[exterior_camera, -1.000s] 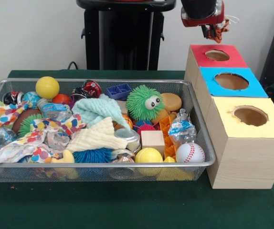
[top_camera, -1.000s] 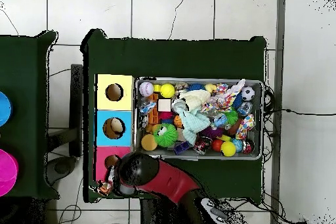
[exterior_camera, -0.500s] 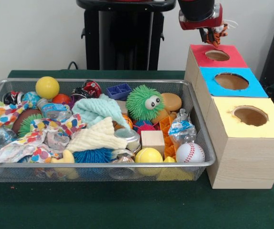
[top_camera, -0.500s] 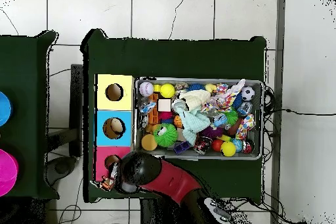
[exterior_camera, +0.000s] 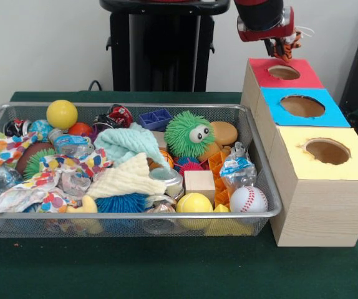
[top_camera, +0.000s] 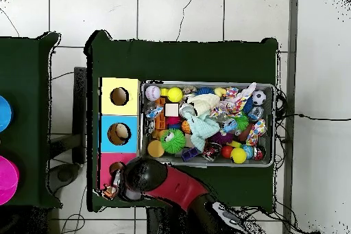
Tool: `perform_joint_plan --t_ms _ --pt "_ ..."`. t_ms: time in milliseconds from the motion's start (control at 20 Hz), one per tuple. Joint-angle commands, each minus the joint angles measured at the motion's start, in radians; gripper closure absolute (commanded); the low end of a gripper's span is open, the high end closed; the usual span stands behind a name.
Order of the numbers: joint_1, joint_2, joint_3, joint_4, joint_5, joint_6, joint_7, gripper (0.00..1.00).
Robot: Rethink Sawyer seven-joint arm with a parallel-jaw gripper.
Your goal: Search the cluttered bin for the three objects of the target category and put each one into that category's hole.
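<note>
Tiger plush (exterior_camera: 287, 43) half hidden in tool (exterior_camera: 280, 45), above red box (exterior_camera: 272, 81)

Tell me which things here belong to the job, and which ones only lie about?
Job: tiger plush in the gripper, mesh bin, red box's hole.

Lying about: baseball, yellow balls, wooden block, blue box, yellow box.

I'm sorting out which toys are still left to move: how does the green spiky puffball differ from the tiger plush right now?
The green spiky puffball lies in the wire mesh bin among the clutter; the tiger plush hangs in the gripper, above the red-topped box. The puffball is green, round and spiky with googly eyes; the tiger is orange with black stripes. The puffball looks clearly larger. Both are small soft toys.
</note>
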Motion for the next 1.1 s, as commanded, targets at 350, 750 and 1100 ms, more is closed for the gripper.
perform_joint_plan --t_ms 350,750,1100 --pt "-0.057 0.087 0.135 0.002 0.045 -0.199 0.147 1.00" --pt "-0.062 0.128 0.120 -0.023 -0.001 -0.248 0.141 1.00" --pt "-0.064 0.117 0.113 -0.040 -0.005 -0.231 0.140 1.00"
